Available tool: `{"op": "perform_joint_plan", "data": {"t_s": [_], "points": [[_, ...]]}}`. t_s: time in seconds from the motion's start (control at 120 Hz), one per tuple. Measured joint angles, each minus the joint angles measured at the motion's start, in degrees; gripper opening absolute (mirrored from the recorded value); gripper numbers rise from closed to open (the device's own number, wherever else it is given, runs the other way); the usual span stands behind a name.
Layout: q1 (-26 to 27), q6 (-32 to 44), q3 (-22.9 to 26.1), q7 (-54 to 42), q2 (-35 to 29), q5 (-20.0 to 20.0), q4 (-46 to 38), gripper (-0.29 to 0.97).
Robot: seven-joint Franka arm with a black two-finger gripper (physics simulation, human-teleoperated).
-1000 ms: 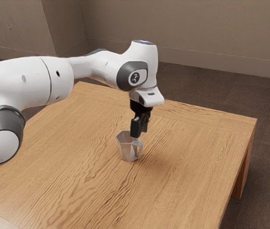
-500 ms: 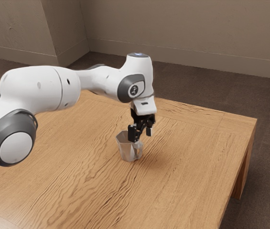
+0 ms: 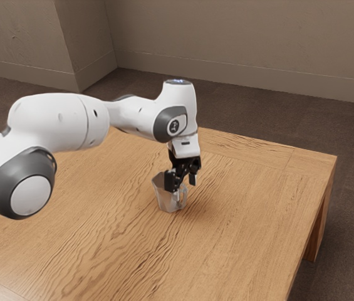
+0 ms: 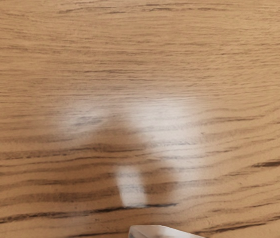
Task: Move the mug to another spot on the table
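The gripper (image 3: 182, 185) hangs over the mug (image 3: 166, 200), fingers (image 3: 171, 180) spread with its rim between them, one inside and one outside, guess that's to pinch the wall for lifting.

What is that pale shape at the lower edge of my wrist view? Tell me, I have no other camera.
Observer: It is the mug, clear-walled, standing upright on the wooden table.
Operator: Report where my hand sits against it.
Observer: The hand hangs right at the mug's rim, over the side toward the exterior view's right.
Operator: Give me the fingers.
Observer: The fingers stand apart, so the hand is open. One dips to the rim, and I see no grip on the mug.
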State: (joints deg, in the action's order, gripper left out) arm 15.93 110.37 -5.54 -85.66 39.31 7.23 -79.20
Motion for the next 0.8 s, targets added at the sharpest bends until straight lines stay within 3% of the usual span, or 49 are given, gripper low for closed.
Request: {"op": "perform_joint_plan", "data": {"t_s": [0.433, 0.617, 0.8], "points": [[-0.02, 0.47, -0.96, -1.73, 2.59, 0.31, 1.04, 0.67], [0.02, 1.12, -1.12, -1.57, 2.53, 0.51, 1.04, 0.40], [0.07, 1.70, -1.24, -1.28, 2.35, 0.52, 1.03, 0.37]]}}
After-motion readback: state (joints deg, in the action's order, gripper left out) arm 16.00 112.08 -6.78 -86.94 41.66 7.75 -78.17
